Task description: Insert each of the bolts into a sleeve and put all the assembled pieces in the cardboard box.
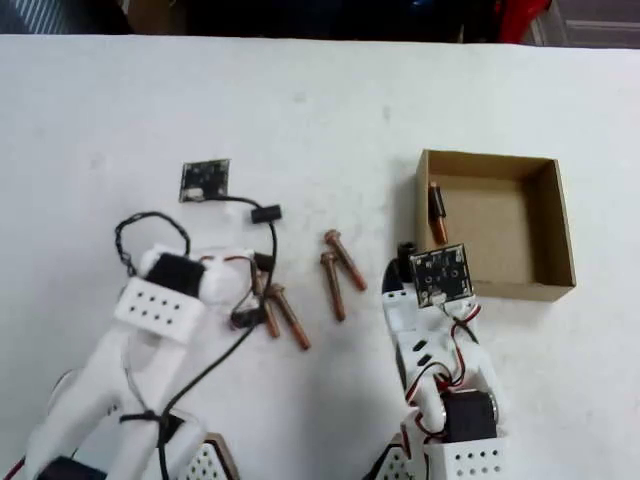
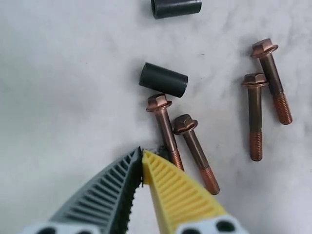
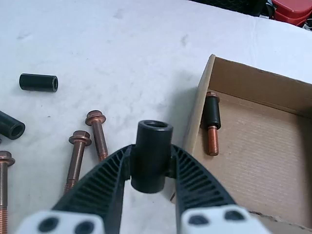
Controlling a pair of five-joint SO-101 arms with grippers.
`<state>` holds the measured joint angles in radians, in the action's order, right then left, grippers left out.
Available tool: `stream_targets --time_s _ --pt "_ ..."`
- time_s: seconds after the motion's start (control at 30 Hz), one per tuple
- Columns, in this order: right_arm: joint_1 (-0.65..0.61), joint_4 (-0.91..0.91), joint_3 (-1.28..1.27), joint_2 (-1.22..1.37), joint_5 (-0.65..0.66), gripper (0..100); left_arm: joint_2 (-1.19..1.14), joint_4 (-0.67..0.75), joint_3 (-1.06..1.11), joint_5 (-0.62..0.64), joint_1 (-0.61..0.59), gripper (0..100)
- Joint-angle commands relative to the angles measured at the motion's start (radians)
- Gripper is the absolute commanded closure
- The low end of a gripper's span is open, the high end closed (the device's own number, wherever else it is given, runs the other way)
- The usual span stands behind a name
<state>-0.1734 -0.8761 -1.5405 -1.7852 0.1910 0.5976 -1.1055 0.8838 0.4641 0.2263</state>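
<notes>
My right gripper [image 3: 151, 163] is shut on a black sleeve [image 3: 153, 141], held upright just outside the near left wall of the cardboard box [image 3: 253, 92]. One bolt with a sleeve on it [image 3: 212, 122] lies inside the box against that wall. Several bare copper bolts lie on the white table: two [image 2: 255, 114] side by side and two more [image 2: 165, 129] close to my left gripper [image 2: 141, 155]. Its grey and yellow fingers are shut, with the tips beside the nearer bolt's threaded end. A loose sleeve [image 2: 163, 79] lies by that bolt's head, another [image 2: 175, 7] farther off.
In the high view the box [image 1: 548, 225] stands at the right, and the right arm [image 1: 440, 340] comes up from the front edge beside it. A small circuit board [image 1: 205, 180] with a black cable [image 1: 270, 240] is mounted on the left arm [image 1: 150, 320].
</notes>
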Motion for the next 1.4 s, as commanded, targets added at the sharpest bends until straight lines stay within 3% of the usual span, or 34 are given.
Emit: stream_targets --time_s 0.0,0.17,0.27,0.57,0.93,1.37 --pt "0.012 -0.001 0.006 -0.015 -0.009 98.1 -0.076 0.074 -0.041 0.037 0.031 98" --pt "0.012 -0.001 0.006 -0.015 -0.009 98.1 -0.191 0.176 -0.04 0.181 0.028 98" --pt "0.012 -0.002 0.006 -0.015 -0.009 98.1 -0.269 0.199 -0.049 0.198 0.031 97" --pt "0.012 -0.002 0.006 -0.015 -0.008 98.1 -0.348 0.242 -0.049 0.201 0.028 72" --pt "0.012 0.002 -0.008 -0.015 -0.003 98.1 -0.354 0.299 -0.04 0.203 0.008 87" --pt "0.012 0.002 -0.008 -0.015 -0.003 98.1 -0.354 0.4 0.04 0.198 -0.03 88"
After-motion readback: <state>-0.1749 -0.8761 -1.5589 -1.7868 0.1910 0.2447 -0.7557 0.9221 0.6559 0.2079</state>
